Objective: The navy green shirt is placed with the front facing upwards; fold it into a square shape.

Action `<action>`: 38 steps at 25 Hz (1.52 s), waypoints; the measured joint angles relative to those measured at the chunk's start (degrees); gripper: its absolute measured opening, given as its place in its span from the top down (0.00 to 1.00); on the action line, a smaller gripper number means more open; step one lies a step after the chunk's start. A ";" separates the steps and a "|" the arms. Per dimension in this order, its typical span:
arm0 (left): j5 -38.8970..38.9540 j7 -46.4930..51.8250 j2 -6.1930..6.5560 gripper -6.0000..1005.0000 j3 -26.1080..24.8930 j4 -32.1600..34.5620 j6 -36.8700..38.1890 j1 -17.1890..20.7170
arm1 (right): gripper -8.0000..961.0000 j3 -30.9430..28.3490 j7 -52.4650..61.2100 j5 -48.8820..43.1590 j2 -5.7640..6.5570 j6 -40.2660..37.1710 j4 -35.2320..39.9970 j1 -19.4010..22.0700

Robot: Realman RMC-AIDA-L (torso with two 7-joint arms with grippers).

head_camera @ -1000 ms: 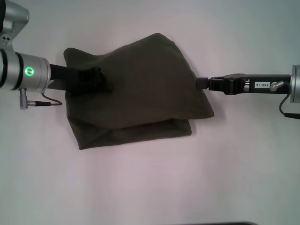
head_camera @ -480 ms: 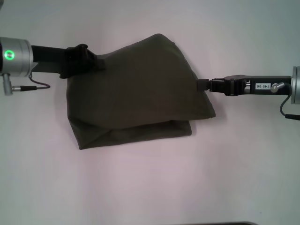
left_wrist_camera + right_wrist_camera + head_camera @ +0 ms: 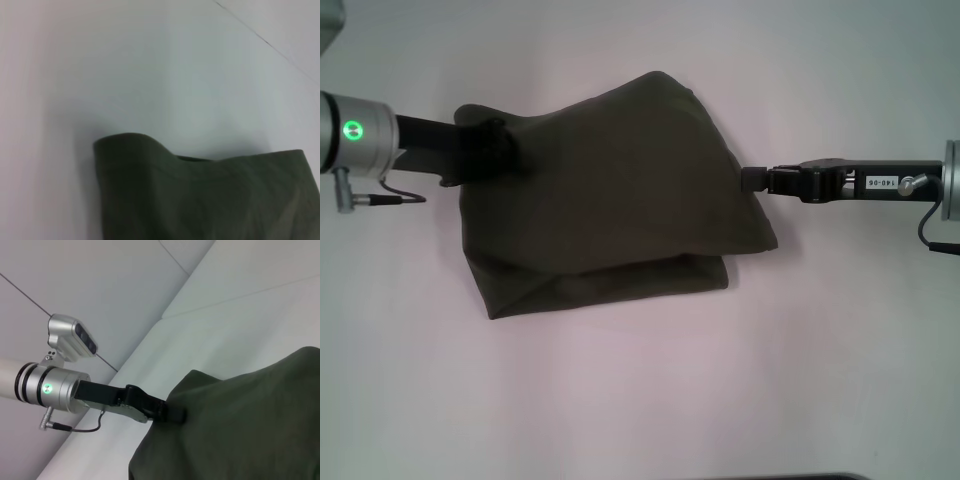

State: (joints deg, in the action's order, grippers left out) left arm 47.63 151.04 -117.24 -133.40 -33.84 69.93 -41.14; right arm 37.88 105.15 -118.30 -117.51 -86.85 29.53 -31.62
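Shirt (image 3: pixel 610 190): dark olive-green matte cotton, already folded into a layered bundle on the plain white table (image 3: pixel 620 400), near its centre. Outline is irregular, closer to a trapezoid than a square. The top layer is raised into a soft tent shape with a rounded peak at the far edge; a lower layer lies flat and projects along the near edge as a straight-sided band with a squared corner. No lettering or neck label is visible.

Left gripper (image 3: pixel 505 150): black, mounted on a silver cylindrical wrist with a green indicator light. It is at the bundle's left far corner, with the tips sunk into the fabric. The right wrist view shows them pressed into the cloth edge; whether they are pinching it cannot be told. The left wrist view shows only a rounded fold of cloth (image 3: pixel 200 195) on the white surface.

Right gripper (image 3: pixel 752 179): black, slender, at the bundle's right edge, fingers drawn narrow and pinching the raised fabric.
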 joint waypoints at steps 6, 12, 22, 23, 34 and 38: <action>-0.97 1.25 0.47 0.99 0.36 0.22 -0.70 0.34 | 0.99 -0.01 0.11 0.00 0.03 0.22 0.00 -0.02; -3.94 2.70 0.20 0.99 0.37 0.19 -1.00 0.01 | 0.99 0.01 0.20 0.00 0.01 0.23 -0.03 0.00; 1.38 0.99 0.28 0.99 -1.96 -6.54 5.76 2.58 | 0.99 0.09 0.23 0.01 0.23 0.28 -0.79 0.12; 1.41 1.24 0.30 0.99 -1.97 -6.87 5.60 2.67 | 0.99 0.09 0.23 0.00 0.23 0.28 -0.79 0.13; -0.44 2.89 0.18 0.99 -1.26 -1.88 -2.76 1.20 | 0.99 0.19 0.43 0.00 0.18 0.28 -0.88 0.13; -2.47 5.58 0.23 0.99 -1.24 -1.61 -4.43 1.40 | 0.99 0.51 0.58 0.00 0.19 0.29 -0.88 0.10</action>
State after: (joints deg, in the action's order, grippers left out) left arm 45.15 156.62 -117.01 -134.64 -35.45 65.50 -39.74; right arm 38.40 105.73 -118.29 -117.32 -86.56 28.65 -31.52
